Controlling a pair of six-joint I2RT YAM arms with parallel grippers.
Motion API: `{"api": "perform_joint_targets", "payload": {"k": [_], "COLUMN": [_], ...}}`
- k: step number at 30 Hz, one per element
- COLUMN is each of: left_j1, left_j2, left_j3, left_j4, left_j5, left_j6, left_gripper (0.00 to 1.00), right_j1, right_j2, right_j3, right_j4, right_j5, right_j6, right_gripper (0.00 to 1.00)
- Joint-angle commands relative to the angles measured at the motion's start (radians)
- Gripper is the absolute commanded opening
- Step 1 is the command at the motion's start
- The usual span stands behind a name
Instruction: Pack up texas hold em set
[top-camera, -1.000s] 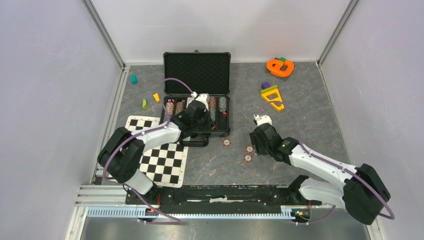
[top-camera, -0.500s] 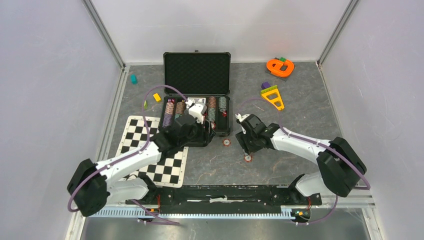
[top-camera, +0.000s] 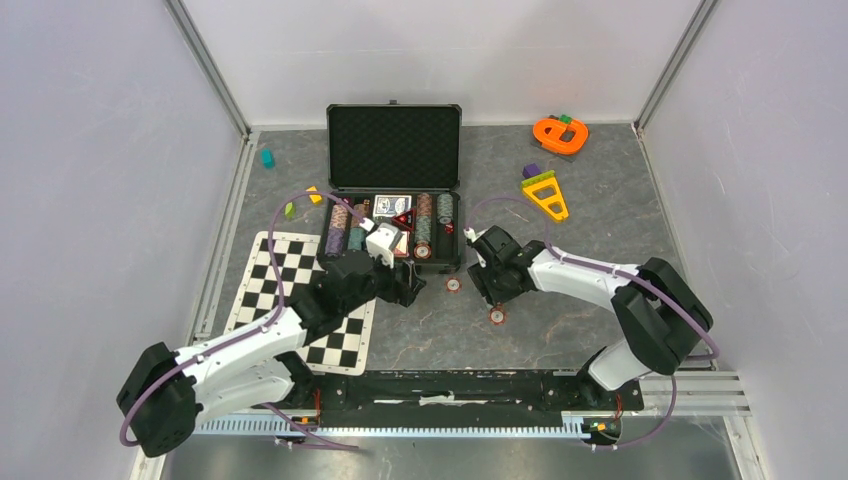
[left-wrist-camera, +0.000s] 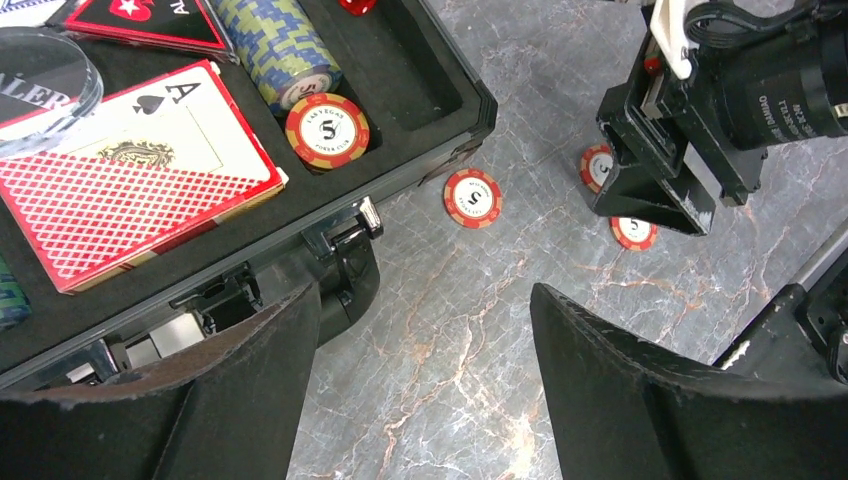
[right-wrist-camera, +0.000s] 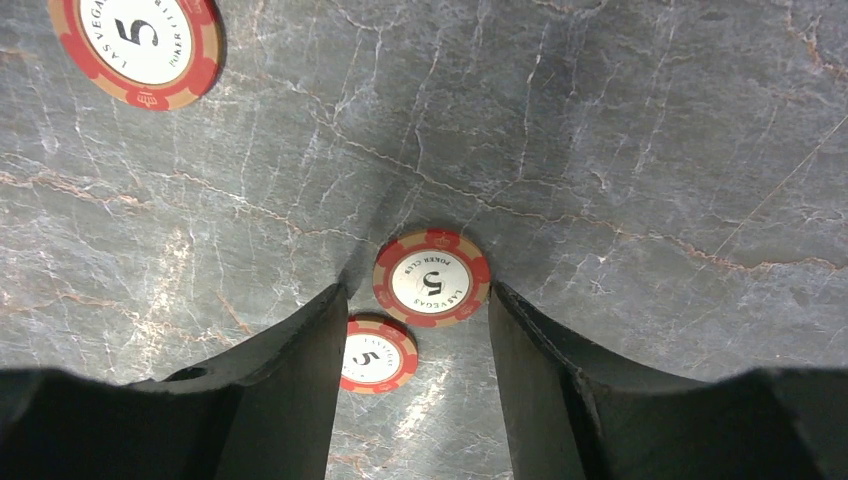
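Chips (left-wrist-camera: 472, 197) loose on marbled table (left-wrist-camera: 480, 330): three.

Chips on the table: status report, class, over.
Left jaws open, empty, by case. Right jaws open, straddling one chip. Two more chips loose. Nothing blocking.

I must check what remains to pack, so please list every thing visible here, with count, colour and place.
briefcase: one, black, open, far middle.
loose chips: three, red-white, on table right of case front.
chip stacks: several, mixed colours, in case.
card deck: at least one, red, in case.
checkered mat: one, black-white, left of case.
orange toy: one, far right.
triangle toy: one, yellow-orange, right of case.
small blocks: three, teal, yellow, green, far left.
left gripper: open, empty, at case front.
right gripper: open, straddling one loose chip.
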Motion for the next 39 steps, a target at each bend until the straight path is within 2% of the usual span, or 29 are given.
{"api": "perform_joint_targets", "payload": {"k": [1,7,15,32,35,38,39], "left_j1": [-0.005,-0.006,-0.006,-0.006,-0.006,-0.006,-0.006], "left_j2": [-0.033,-0.075,-0.120,-0.070,-0.072,-0.069,-0.058], "left_j3": [-0.014,-0.046,-0.072,-0.064,-0.063,-0.064,-0.064], "left_j4": [0.104,0.133,0.145,0.176,0.173,0.176,0.182], "left_j5": [0.039,0.063,0.063,0.107,0.112,0.122,0.124], "left_j6": [0.051,0.045,0.043,0.040,0.037,0.033,0.031], "left_gripper": [0.83,0.83,0.84,0.85,0.86,0.88,0.89], "right_j1": [-0.002,-0.049,-0.054,-0.051,-0.051,-0.051,-0.051], "right_j2": [0.032,0.055,0.047,-0.058,-0.052,-0.047,-0.053], "right_j3": [0.021,0.015,0.016,0.102,0.102,0.099,0.100], "right_j4": [0.011,0.024,0.003,-0.044,-0.047,-0.059,-0.063], "right_j5": [0.012,-0.057,-0.047,-0.051,-0.049,-0.011,0.014], "right_j6": [0.003,-0.016,-0.019,-0.027,-0.030,-0.032,-0.033], "right_gripper": [0.59,0.59,0.41,0.39,0.43,0.62,0.65]}}
